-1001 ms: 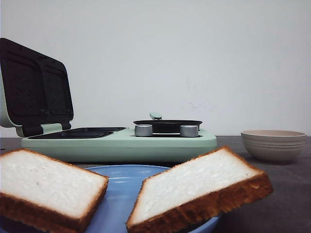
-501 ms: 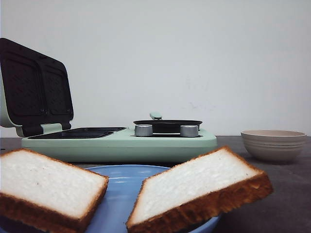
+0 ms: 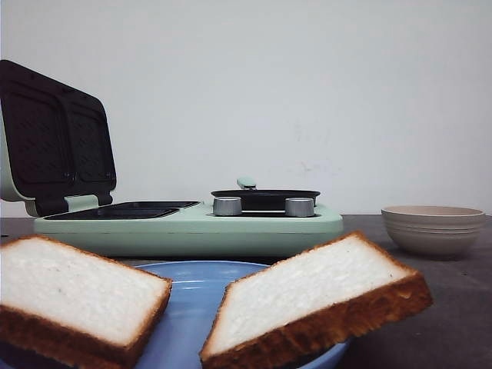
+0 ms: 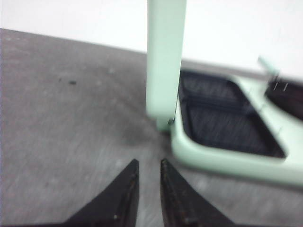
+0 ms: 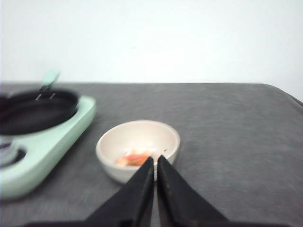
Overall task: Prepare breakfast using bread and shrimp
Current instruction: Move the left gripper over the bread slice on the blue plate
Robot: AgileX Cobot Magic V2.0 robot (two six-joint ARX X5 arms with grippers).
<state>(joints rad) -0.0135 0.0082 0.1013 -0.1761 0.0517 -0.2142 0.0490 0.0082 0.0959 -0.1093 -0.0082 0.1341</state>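
Both black grippers, left (image 4: 148, 166) barely parted, right (image 5: 155, 163) nearly closed, hold nothing over my bare grey table (image 5: 236, 137). Orange shrimp (image 5: 135, 158) lies in the ridged cream bowl (image 5: 138, 148); soft white bread slices (image 3: 77, 296) overhang the blue plate's (image 3: 188, 296) rim at 6 o'clock.

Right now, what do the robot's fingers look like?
Only the tips show, in the wrist cameras. The left gripper has two black fingers, wide at the base and narrowing to pointed tips, like a beak. The right gripper has the same black, tapered, smooth fingers. No cables, markings or arm parts show, and the front camera shows no arms.
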